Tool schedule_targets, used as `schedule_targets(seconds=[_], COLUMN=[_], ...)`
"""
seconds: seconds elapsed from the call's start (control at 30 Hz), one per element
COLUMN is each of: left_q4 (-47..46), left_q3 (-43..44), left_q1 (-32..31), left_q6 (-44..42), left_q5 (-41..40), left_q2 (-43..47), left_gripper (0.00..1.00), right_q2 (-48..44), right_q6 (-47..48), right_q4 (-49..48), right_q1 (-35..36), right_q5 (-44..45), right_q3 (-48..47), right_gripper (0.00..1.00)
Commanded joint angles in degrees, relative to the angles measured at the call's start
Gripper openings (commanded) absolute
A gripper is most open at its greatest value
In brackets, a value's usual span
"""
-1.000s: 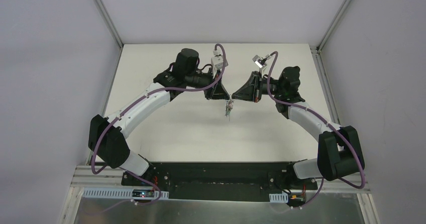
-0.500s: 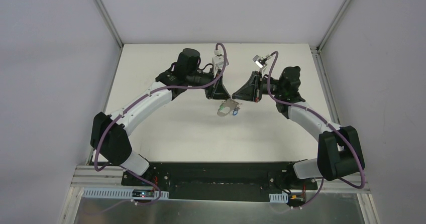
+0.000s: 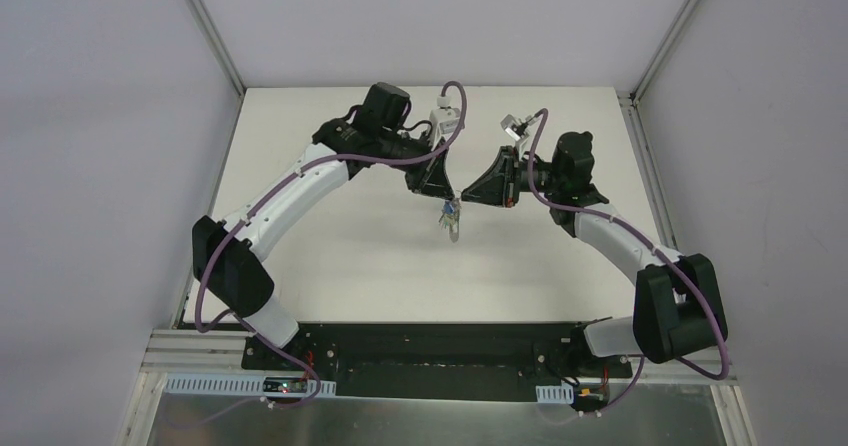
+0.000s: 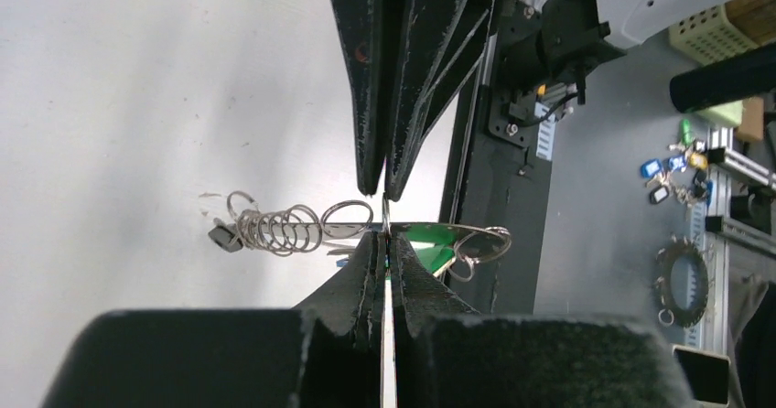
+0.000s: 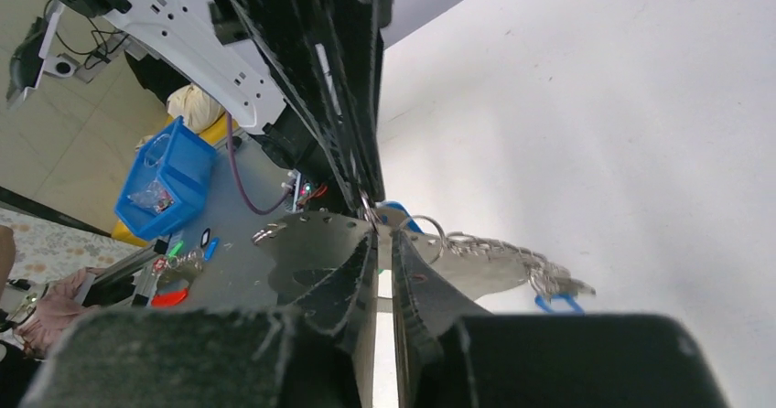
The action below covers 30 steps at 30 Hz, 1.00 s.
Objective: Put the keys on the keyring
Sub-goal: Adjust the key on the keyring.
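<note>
Keyring (image 3: 451,222) hangs above the middle of the table (image 3: 330,256), just near of where the two arms meet tip to tip. Left gripper (image 4: 385,241) and right gripper (image 4: 384,191) are each clenched on a thin metal ring of it. The linked rings (image 4: 279,230) and black tag (image 4: 220,236) dangle free, and the green key (image 4: 428,240) sits right beside the left fingertips.

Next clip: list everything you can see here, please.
keyring: one, pale grey with silver rings, hanging between the claw tips above mid-table
green key: one, beside the left claw's tips
blue keys: two, one at the claw tips, one at the far end of the linked rings
table: one, white
blue bin: one, off the table, right wrist view
left claw: black, shut at the keyring
right claw: black, shut, tip to tip with the left
</note>
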<state>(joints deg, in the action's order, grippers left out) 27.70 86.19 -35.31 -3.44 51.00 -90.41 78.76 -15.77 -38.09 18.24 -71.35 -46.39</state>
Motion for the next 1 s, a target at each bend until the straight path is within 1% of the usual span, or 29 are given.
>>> schedule_targets(seconds=[0.0, 0.1, 0.4, 0.77, 0.83, 0.9, 0.97], left_q4=[18.54, 23.20, 25.24, 23.42, 23.21, 23.13, 23.10], left_q3=[10.90, 13.69, 15.63, 16.29, 16.31, 16.29, 16.30], left_q1=[-1.32, -2.22, -3.95, -4.57, -4.59, -4.68, -4.68], left_q6=[-9.74, -11.11, -11.92, -9.76, -9.72, -9.65, -9.58], left_q5=[-1.62, -2.30, -2.96, -2.44, -2.37, -2.19, -2.05], left_q2=[-2.90, -4.84, -6.66, -7.48, -7.56, -7.63, -7.67], left_gripper=[0.00, 0.00, 0.00, 0.00, 0.00, 0.00, 0.00], right_q2=[-2.42, -2.69, -3.94, -3.55, -3.20, -2.95, -2.85], right_q6=[8.32, 8.15, 6.11, 7.47, 7.91, 8.72, 10.31], right_q4=[6.99, 7.41, 6.48, 5.95, 6.50, 7.47, 9.76], right_q1=[-0.06, 0.09, 0.65, 4.10, 4.44, 4.74, 4.77], right_q5=[0.16, -0.32, -2.89, -3.75, -3.62, -3.57, -3.33], right_q3=[-3.00, -3.87, -4.90, -2.49, -2.63, -3.01, -3.37], right_gripper=[0.14, 0.18, 0.26, 0.30, 0.29, 0.26, 0.24])
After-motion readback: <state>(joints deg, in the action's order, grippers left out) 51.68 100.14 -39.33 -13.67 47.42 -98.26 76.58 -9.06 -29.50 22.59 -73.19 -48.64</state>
